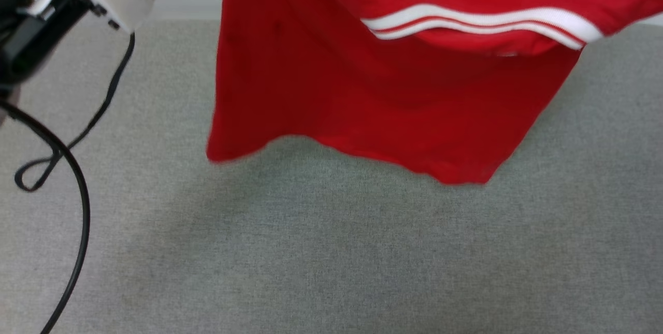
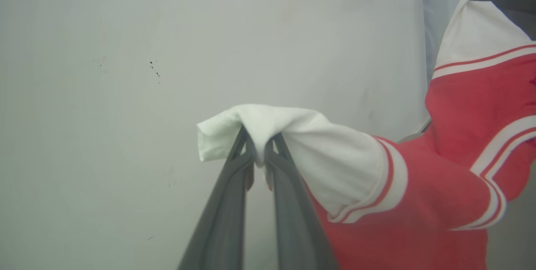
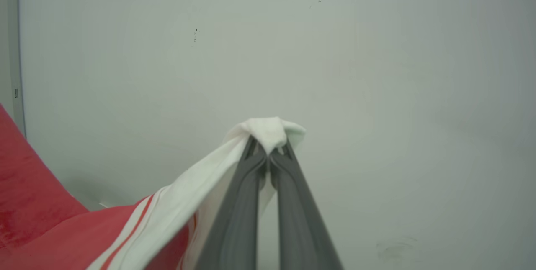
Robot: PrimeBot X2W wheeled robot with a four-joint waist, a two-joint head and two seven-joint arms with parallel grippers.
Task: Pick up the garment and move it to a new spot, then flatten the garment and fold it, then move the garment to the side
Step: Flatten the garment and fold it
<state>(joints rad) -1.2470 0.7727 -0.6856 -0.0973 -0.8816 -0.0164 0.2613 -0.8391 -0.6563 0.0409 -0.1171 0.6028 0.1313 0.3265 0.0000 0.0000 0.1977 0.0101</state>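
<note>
Left wrist view: left end effector (image 2: 259,142) pinches garment (image 2: 418,211) sleeve

Red jersey-style cloth T-shirt (image 1: 362,90): red body; white bands split by a thin red line, upper right.
Short cloth sleeve (image 2: 326,153): white, red-and-white striped trim.
Long-fingered left gripper (image 2: 259,146), long-fingered right gripper (image 3: 268,150): dark grey.
Woven fabric surface (image 1: 331,261): flecked mid-grey.
Thin cable (image 1: 87,215): black, left edge.
Smooth wall (image 2: 125,94): grey-white, few dark specks.

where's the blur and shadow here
Head view: the garment has a blurred hem and casts a faint shadow on the grey surface. Left wrist view: the left hand looks crisp. Right wrist view: the right hand is sharp, light flat.
</note>
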